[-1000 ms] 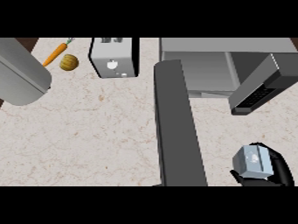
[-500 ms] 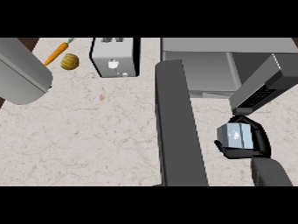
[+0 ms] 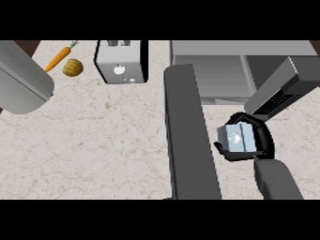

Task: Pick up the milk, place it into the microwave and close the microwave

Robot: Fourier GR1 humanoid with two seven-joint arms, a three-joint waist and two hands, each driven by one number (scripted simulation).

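Pale marbled counter top [image 3: 93, 140] is filling most of the frame. The black right hand [image 3: 259, 140], at the lower right, is curling its fingers round the small pale blue-grey milk carton [image 3: 237, 138], which is showing just below the grey microwave [image 3: 217, 70] at the upper right. The microwave's grey door [image 3: 287, 86] is standing open. The long grey door [image 3: 188, 140] is crossing the centre; the left hand is not showing. At the upper left an orange carrot [image 3: 58, 57], a brown potato [image 3: 72, 67] and a silver toaster [image 3: 121, 61] are resting.
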